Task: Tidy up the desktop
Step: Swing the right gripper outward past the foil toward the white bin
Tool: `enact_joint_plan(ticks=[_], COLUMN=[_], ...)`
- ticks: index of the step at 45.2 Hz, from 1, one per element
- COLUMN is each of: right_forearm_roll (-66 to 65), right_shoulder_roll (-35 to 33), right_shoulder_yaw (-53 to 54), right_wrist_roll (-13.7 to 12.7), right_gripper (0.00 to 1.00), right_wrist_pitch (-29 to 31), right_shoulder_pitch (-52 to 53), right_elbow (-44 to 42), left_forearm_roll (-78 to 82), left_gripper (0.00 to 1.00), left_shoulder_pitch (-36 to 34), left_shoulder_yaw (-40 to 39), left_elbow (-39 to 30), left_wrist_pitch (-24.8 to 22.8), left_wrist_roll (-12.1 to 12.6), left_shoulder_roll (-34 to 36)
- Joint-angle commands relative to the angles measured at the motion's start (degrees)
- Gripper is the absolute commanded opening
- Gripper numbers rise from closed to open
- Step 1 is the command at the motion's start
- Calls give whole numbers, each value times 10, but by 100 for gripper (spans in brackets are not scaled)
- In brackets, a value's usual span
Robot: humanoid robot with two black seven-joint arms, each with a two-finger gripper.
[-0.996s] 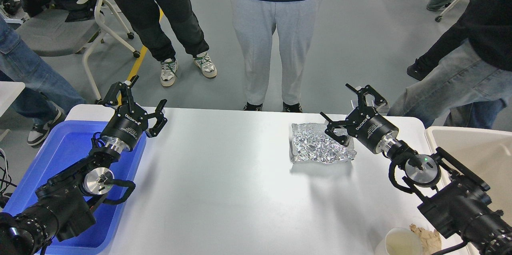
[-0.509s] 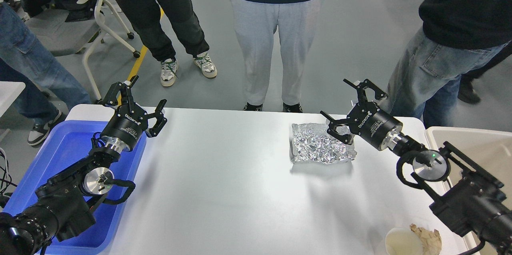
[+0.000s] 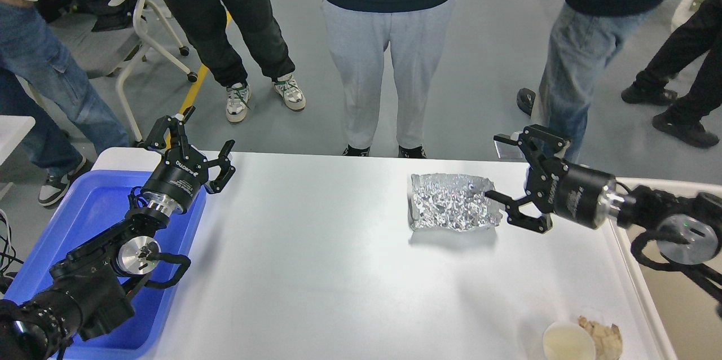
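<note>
The white desktop (image 3: pixel 316 270) fills the middle of the head view. A crumpled sheet of silver foil (image 3: pixel 451 209) lies on it at the back right. My right gripper (image 3: pixel 499 171) is open, turned sideways and pointing left, just right of the foil; its lower finger (image 3: pixel 496 197) is at the foil's right edge. My left gripper (image 3: pixel 200 137) is open and empty, held above the back left corner of the desktop, over the far end of the blue tub (image 3: pixel 84 219).
A beige bin (image 3: pixel 671 286) stands off the right edge. A white cup (image 3: pixel 567 343) and a crumpled brown scrap (image 3: pixel 603 334) sit at the front right. Several people stand behind the table; a chair (image 3: pixel 90 38) is at the back left.
My right arm has swung out to the right and higher, and its gripper has turned from pointing up-left to pointing sideways at the foil's right edge. The left arm has not moved. People behind have shifted.
</note>
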Motion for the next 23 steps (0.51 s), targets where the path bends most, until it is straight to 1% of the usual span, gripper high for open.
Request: enact_joint_plan(ticks=[1,9,16,23], right_forearm_roll=[-22,-51,-105,-136], right_shoulder_roll=[-143,-252,-333,-395], right_shoulder_yaw=[-55,-100,-150,-175], right_wrist_roll=[-19,-19,-20,-26], right_gripper=[100,100,100,100], right_wrist_pitch=[-1,5,14,51], right_shoulder_pitch=[3,15,43,63], right_elbow=[93,148,175,183], left_forearm_roll=[0,0,0,0], left_gripper=[100,100,100,100], left_shoulder_pitch=[0,0,0,0], left_shoulder_yaw=[0,0,0,0], left_elbow=[0,0,0,0], left_wrist_pitch=[0,0,0,-1], left_wrist_roll=[0,0,0,0], left_shoulder_roll=[0,1,0,0])
